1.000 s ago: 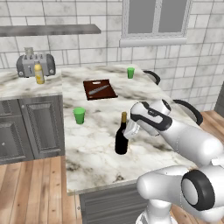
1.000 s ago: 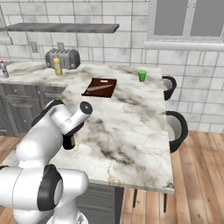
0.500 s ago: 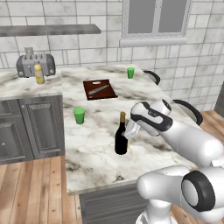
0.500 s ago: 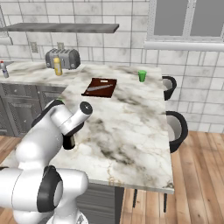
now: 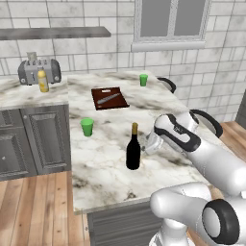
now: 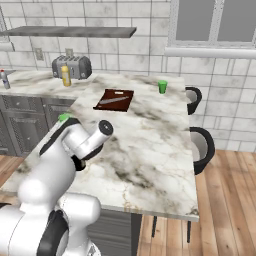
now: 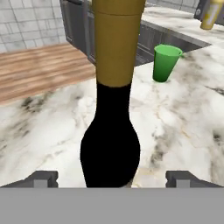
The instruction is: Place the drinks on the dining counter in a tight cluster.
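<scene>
- Wine bottle (image 5: 133,153) upright on dining counter (image 5: 103,163), centre of left base view, near the counter's front edge; dark body, gold top.
- Gripper (image 7: 112,177) right beside bottle; in hand view fingertips (image 7: 43,178) sit at lower left & lower right w/ bottle body (image 7: 110,148) between them, clear gap each side – fingers wide apart, not clamping.
- Green cup (image 5: 87,127) left of & above bottle in left base view, near but apart; upper right in hand view (image 7: 165,62).
- Yellow bottle (image 5: 43,80) upper left, in front of toaster (image 5: 39,71) on the other counter, well apart from wine bottle; also upper left in right base view (image 6: 66,76).
- Small red-capped bottle (image 6: 4,79) at far left edge, right base view.
- Cutting board (image 5: 109,98) w/ knife on it, upper centre of the counter; 2nd green cup (image 5: 143,79) beyond it.
</scene>
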Available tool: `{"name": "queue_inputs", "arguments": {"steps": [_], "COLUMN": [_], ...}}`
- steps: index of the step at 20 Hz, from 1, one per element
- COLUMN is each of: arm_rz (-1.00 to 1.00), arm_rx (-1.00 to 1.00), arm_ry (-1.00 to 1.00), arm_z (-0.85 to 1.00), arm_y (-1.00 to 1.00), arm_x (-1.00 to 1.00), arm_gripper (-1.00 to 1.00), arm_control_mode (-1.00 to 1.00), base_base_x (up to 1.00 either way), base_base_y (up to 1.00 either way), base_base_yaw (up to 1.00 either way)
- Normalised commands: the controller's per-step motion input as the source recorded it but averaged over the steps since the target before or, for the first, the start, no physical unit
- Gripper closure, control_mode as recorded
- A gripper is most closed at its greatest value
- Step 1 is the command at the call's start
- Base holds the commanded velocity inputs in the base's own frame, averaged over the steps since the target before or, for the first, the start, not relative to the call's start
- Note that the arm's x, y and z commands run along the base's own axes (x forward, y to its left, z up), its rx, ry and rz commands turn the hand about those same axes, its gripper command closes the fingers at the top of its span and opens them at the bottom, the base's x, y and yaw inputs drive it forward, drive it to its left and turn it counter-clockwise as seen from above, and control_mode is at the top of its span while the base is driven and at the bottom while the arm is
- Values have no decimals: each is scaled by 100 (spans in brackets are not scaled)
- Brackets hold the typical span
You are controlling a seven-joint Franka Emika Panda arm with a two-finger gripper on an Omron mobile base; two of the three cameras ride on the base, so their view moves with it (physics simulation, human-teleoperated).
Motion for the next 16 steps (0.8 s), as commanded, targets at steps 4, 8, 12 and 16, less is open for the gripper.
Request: {"name": "queue_inputs", "arguments": {"steps": [4, 8, 12, 16], "arm_rz": [-6, -11, -19, -32], "arm_rx": [2, -7, -21, -25], "arm_ry": [1, 29, 48, 49], "arm_z": [44, 82, 83, 51], "arm_y": [-61, -31, -10, -1], "arm_x": [-22, 0, 0, 0], "arm_gripper": [-100, -100, -100, -100], "arm_control_mode": [-100, -100, -100, -100], "base_base_x": [0, 0, 0, 0], "base_base_y": [0, 0, 0, 0], "base_base_yaw": [0, 0, 0, 0]}}
